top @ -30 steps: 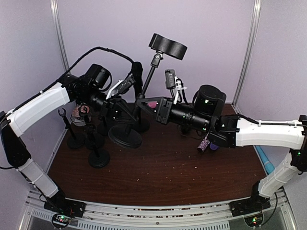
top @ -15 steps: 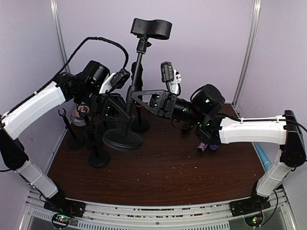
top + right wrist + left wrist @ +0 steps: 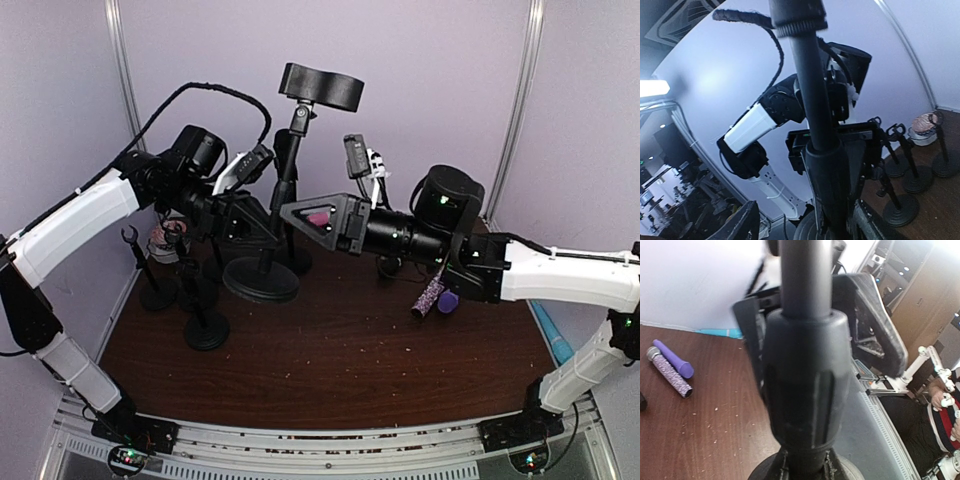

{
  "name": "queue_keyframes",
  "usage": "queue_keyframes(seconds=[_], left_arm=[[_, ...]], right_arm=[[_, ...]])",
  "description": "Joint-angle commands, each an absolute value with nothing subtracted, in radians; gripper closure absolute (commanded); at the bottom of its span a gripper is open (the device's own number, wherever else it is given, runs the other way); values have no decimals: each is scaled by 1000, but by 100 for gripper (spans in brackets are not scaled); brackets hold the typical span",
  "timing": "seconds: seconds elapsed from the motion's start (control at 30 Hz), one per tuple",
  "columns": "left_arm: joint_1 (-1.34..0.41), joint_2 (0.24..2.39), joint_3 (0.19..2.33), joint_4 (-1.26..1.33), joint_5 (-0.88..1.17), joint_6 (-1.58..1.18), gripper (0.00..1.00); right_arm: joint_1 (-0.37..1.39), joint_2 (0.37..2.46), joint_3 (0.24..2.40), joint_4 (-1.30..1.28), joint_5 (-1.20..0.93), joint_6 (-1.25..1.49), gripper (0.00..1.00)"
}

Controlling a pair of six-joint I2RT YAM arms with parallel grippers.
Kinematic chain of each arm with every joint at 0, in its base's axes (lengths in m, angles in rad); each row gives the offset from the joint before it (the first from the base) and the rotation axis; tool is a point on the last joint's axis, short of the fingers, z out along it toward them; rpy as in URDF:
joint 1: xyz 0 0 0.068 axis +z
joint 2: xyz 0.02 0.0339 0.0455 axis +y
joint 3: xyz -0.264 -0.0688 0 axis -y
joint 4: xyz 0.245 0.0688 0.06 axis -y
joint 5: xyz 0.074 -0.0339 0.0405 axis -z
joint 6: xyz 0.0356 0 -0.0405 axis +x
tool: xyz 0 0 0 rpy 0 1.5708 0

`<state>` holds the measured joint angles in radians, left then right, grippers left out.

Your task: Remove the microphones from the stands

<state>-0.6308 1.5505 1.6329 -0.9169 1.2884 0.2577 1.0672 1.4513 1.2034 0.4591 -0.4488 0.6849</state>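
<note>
Stands [image 3: 262, 278]: several.
Left gripper [image 3: 268, 225]: clenched on stand.
Right gripper [image 3: 290, 213]: released, straddling stand.
Right of stand: two, glitter microphone [image 3: 428, 296], purple microphone [image 3: 448, 301].

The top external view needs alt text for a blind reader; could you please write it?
A black stand above a brown table sits between two grippers: the left gripper is shut on its pole, the right gripper open around it. Two purple microphones lie further right.

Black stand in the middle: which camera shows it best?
Top external: the stand shows whole, round base to top holder. Left wrist shows only its blurred collar close up; right wrist, only part of its pole.
</note>
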Motion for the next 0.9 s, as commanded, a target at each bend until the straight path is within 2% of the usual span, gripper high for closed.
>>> queue_keyframes(seconds=[0.0,0.1,0.3,0.53,0.67,0.8,0.83,0.87], left_arm=[[-609,1539,1681,-854,1292,286,100],[-608,1541,1681,-854,1287,290,100],[-608,1542,1680,-854,1282,295,100],[-608,1541,1662,-853,1285,299,100],[-607,1537,1654,-866,1284,313,100],[-606,1532,1637,-874,1233,330,100],[-606,1529,1630,-875,1197,332,93],[-605,1525,1622,-878,1154,337,74]], right_arm=[[1114,1381,1223,188,-98,548,37],[1139,1371,1218,209,-38,532,41],[1164,1423,1269,252,-24,504,44],[1168,1511,1328,329,-37,493,53],[1167,1544,1351,333,-42,494,65],[1166,1545,1342,356,-30,484,91],[1167,1541,1338,351,-18,478,97],[1167,1536,1331,349,-4,467,100]])
